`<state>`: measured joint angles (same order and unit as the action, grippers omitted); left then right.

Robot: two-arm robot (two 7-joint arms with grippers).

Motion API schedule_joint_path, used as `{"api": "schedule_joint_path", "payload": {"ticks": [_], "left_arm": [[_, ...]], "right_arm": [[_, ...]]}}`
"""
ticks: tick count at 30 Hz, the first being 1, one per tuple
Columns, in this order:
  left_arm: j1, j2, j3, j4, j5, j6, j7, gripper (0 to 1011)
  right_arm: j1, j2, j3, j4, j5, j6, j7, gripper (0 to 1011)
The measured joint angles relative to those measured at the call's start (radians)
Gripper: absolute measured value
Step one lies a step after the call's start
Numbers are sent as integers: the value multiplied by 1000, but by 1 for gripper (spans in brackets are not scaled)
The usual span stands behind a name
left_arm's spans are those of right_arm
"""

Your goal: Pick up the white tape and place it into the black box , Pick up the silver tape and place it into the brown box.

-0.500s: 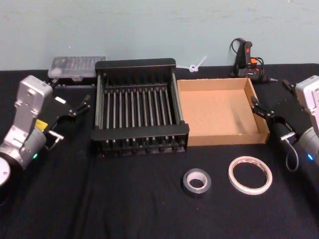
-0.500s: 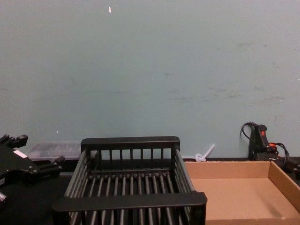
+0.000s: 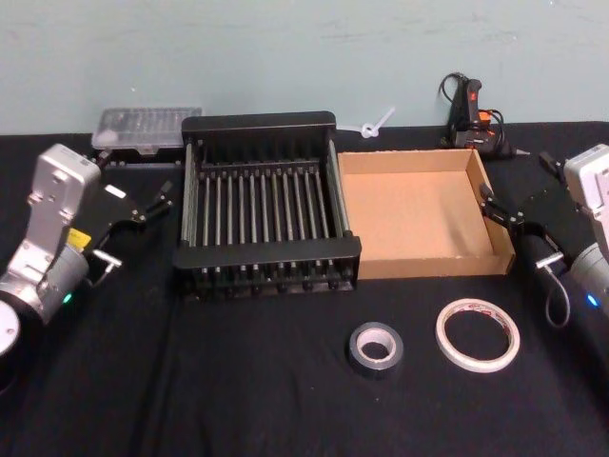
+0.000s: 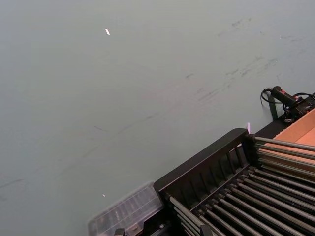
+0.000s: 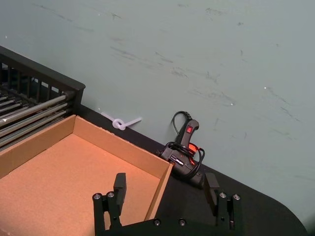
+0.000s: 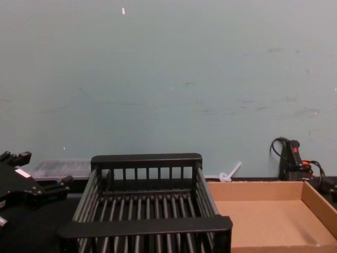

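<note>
Nearest the robot, on the black cloth of the table: the silver tape lying flat, and just to its right, apart from it, the white tape, also flat, red print visible on the inner core. Nothing resting on or against either roll; open cloth all round.

Farther back, at centre: the black box, slatted floor bare. Directly right of it, wall against wall, the brown box, likewise bare inside.

At the left edge, beside the black box: the left gripper, held off the cloth, jaws spread, pinching nothing. At the right edge, close to the brown box's right wall: the right gripper, jaws spread wide with nothing between, one finger seen over the cardboard corner in the right wrist view. Both well apart from the tapes.

Along the back of the table: a clear plastic case behind the black box's left corner, a white knotted tie behind the brown box, and a black glue gun with orange trigger and coiled cord at far right.

Behind all, a pale teal wall, scuffed and marked.
</note>
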<state>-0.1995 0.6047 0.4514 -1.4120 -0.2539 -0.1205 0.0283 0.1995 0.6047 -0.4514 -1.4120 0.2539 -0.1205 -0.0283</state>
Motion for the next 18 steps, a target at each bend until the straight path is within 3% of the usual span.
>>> {"api": "schedule_joint_path", "payload": {"ticks": [18], "left_arm": [[0, 0, 0, 0, 0, 0, 0, 1001]], "right_arm": [[0, 0, 0, 0, 0, 0, 0, 1003]]}}
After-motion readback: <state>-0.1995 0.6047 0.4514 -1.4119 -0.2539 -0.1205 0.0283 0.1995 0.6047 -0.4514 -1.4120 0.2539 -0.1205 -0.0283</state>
